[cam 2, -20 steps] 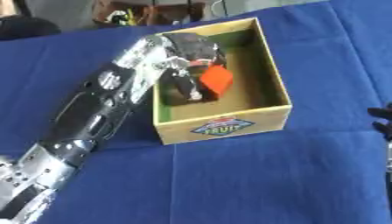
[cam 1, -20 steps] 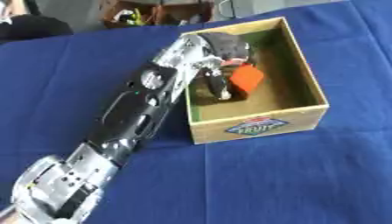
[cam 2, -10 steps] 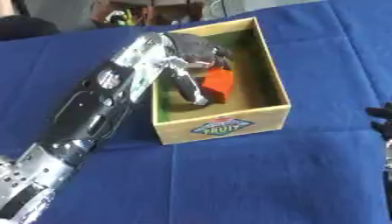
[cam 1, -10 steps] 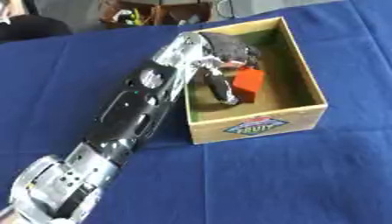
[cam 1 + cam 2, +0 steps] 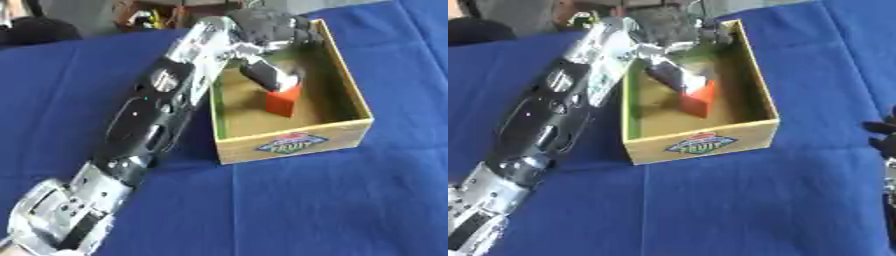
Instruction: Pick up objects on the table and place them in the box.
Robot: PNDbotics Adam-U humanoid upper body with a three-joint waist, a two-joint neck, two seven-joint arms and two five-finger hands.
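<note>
Left hand reaches into the box, fingers open above the orange block.

blue-clothed table — one box on it

a wooden box with a fruit label on its front wall sits directly on the cloth — toward the far side.

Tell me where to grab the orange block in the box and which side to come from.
Take the orange block by its two broad side faces, coming straight down from above. It stands upright on the floor of the box, whose walls likely block any sideways reach. The left hand hangs over the box's far end, its thumb hovering above the block.
</note>
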